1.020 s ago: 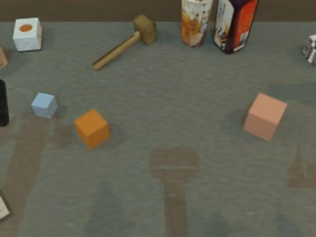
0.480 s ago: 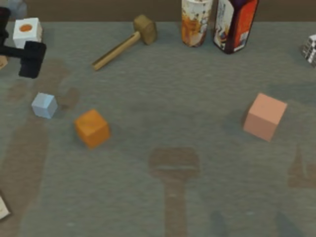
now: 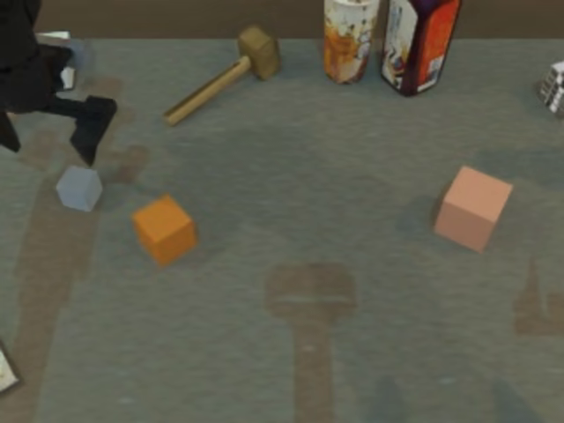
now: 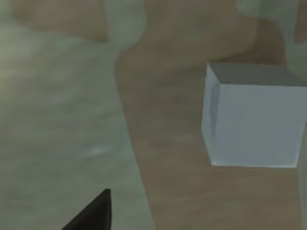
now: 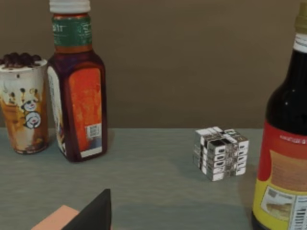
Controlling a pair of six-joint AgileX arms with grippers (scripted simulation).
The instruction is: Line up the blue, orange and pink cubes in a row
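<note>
A wooden mallet (image 3: 225,72) lies flat near the table's (image 3: 291,176) far edge. To its right stand a printed cup (image 3: 350,40) and a dark sauce bottle (image 3: 419,44), close together. A black-and-white puzzle cube (image 5: 221,153) sits at the far right. A second dark bottle (image 5: 284,139), probably sauce, stands beside it.

The small pale-blue cube (image 3: 79,188) is seated flat on the table. The mid-size orange cube (image 3: 164,229) is set near it, rotated. The larger salmon-pink cube (image 3: 473,208) is placed well apart from the orange cube.
</note>
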